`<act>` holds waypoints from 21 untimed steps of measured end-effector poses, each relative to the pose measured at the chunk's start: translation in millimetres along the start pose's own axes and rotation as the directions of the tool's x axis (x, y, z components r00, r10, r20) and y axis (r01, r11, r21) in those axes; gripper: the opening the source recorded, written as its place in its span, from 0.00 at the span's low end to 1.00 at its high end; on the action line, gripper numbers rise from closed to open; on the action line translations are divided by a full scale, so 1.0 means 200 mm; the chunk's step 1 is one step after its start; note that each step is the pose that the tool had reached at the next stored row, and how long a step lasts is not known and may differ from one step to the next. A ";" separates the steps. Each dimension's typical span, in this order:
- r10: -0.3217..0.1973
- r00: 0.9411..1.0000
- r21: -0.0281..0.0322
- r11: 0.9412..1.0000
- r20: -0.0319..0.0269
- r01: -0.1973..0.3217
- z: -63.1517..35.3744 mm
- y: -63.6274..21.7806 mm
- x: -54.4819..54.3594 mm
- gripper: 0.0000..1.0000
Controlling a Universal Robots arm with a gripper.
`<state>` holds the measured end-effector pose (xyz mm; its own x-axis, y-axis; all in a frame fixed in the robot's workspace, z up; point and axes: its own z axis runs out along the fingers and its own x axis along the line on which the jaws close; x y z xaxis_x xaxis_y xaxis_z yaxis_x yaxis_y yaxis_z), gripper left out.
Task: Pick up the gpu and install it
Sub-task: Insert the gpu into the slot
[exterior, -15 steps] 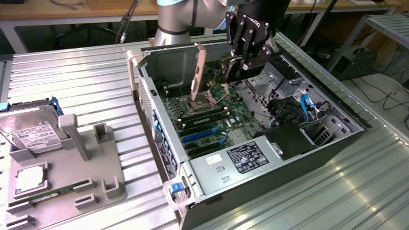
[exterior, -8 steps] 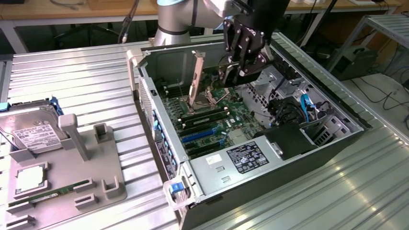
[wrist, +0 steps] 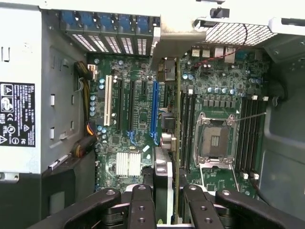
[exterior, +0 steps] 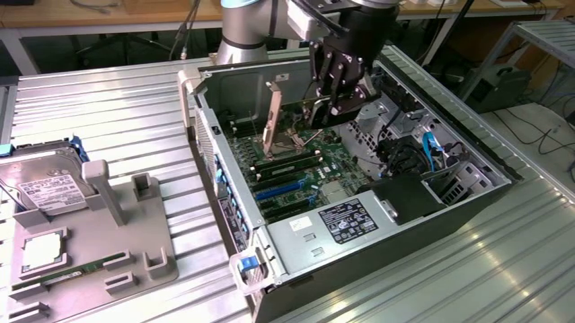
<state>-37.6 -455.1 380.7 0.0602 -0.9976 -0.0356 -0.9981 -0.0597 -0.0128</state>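
Observation:
My gripper [exterior: 334,108] hangs inside the open computer case [exterior: 229,222], over the motherboard [exterior: 301,168]. It is shut on the gpu [exterior: 314,111], a thin card held on edge. In the wrist view the gpu [wrist: 177,119] runs edge-on away from between my fingers [wrist: 143,207], with its pale metal bracket [wrist: 174,36] at the far end near the case's rear slot openings. The card hovers beside the blue expansion slot [wrist: 154,107], between that slot and the CPU socket [wrist: 214,143]. My gripper [wrist: 169,207] clamps the card's near end.
The power supply [exterior: 341,222] with its label fills the case's near end. Drive bays and blue cables [exterior: 431,151] lie toward the exterior view's right. A grey holder [exterior: 99,249] at the exterior view's left carries a hard drive [exterior: 40,185] and a green RAM stick [exterior: 63,272].

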 end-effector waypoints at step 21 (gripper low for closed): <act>0.018 1.000 0.003 1.000 0.001 -0.018 0.165 0.035 -0.02 0.28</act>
<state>-44.6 -449.8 347.8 0.0419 -0.9985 -0.0365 -0.9990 -0.0413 -0.0149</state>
